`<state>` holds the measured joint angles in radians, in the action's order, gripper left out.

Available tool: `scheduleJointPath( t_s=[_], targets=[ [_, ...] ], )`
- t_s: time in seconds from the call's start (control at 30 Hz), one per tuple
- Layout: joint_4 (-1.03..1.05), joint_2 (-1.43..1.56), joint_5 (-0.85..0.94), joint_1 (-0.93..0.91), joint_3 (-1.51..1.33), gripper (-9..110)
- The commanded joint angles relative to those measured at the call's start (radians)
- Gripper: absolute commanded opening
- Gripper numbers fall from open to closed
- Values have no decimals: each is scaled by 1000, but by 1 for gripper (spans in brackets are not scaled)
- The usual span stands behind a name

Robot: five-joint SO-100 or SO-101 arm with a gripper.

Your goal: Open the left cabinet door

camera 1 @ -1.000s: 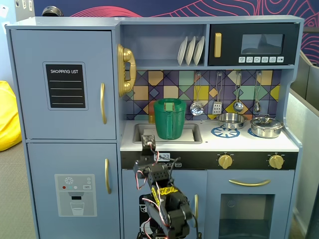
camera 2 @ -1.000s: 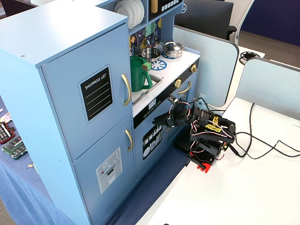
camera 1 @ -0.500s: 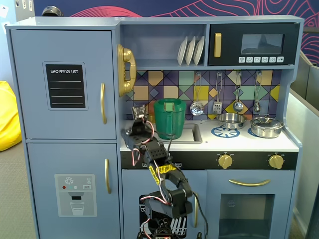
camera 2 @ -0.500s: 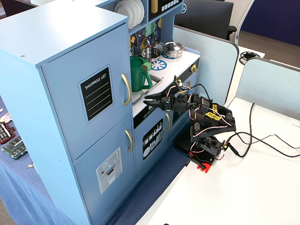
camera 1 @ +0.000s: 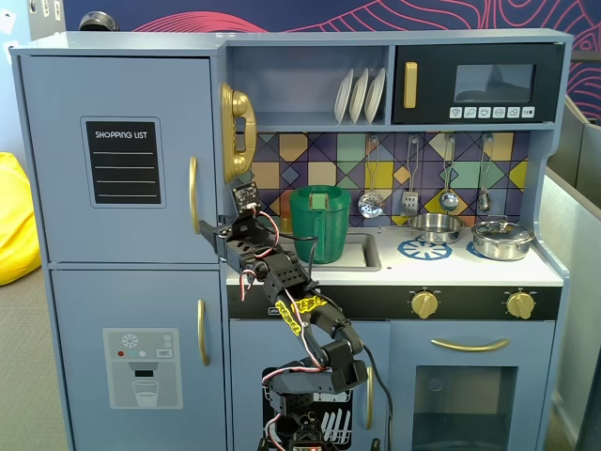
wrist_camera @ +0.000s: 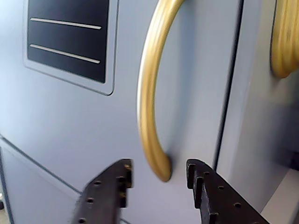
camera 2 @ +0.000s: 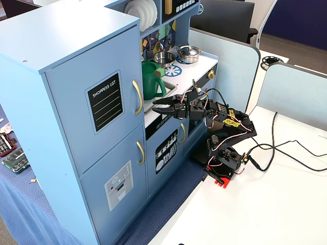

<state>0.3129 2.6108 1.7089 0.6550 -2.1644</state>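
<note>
Toy kitchen on a blue-covered table: door shut, upper left. Tool open (empty), jaws flanking the vertical handle's lower end; handle lies directly ahead, not yet gripped.

A white table carries the arm's base and black cables (trailing toward its right edge).

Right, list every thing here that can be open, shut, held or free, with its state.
left cabinet door: shut, flush with the frame.
gold bar handle: free, not gripped.
gripper: open, one finger on each side of the handle's lower end.
dispenser door: shut.
microwave door: shut.
oven door: shut.
green pitcher: upright in the sink.
</note>
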Motion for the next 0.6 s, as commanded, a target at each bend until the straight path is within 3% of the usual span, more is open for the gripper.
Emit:
scheduleJointPath(
  t_s=[0.0,0.57],
  targets=[
    [-44,-48,-5,5,103,17],
    [-155,-299,25,51,311,17]
  ],
)
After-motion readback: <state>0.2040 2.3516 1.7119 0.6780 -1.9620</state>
